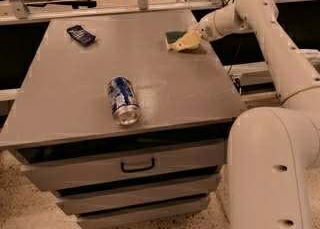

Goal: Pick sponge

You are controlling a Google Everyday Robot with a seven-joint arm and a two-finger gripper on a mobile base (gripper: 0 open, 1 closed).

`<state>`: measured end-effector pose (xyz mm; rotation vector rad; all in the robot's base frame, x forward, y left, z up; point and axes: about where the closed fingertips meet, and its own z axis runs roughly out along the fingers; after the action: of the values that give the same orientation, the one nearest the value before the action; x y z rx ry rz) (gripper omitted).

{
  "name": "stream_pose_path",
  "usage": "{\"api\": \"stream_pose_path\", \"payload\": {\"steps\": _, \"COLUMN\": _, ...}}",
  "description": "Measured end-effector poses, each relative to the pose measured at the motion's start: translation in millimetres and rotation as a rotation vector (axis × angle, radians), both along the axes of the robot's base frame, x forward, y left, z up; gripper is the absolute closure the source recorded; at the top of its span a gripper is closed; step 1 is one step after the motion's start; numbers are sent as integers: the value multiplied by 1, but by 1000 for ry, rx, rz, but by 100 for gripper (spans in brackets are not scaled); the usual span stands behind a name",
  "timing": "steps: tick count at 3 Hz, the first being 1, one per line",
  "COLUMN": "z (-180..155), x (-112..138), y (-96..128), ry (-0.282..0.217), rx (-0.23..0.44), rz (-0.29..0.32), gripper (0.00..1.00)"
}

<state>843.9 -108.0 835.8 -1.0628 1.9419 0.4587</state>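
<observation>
so, the gripper (189, 41) is low over the far right part of the grey cabinet top (70, 88), right at the sponge (173, 37). the sponge lies flat near the back right edge, dark green side up, and the gripper covers its right end. whether the gripper is closed on it or only touching it, i cannot tell. the white arm (265, 28) comes in from the right side and bends down to this place. 1 blue and silver can (123, 100) lies on its side near the front middle, well apart from the sponge. 1 small dark blue packet (81, 34) lies flat at the far left. under the top, the upper drawer (90, 170) has a dark handle (137, 165).
</observation>
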Motion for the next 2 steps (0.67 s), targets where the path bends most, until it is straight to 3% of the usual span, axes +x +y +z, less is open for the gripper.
{"api": "stream_pose_path", "payload": {"steps": 1, "z": 23, "x": -13, "y": 5, "ry": -15, "rx": 53, "rz": 40, "gripper": 72}}
{"api": "stream_pose_path", "payload": {"steps": 2, "z": 72, "x": -47, "y": 18, "ry": -72, "rx": 144, "rz": 120, "gripper": 95}}
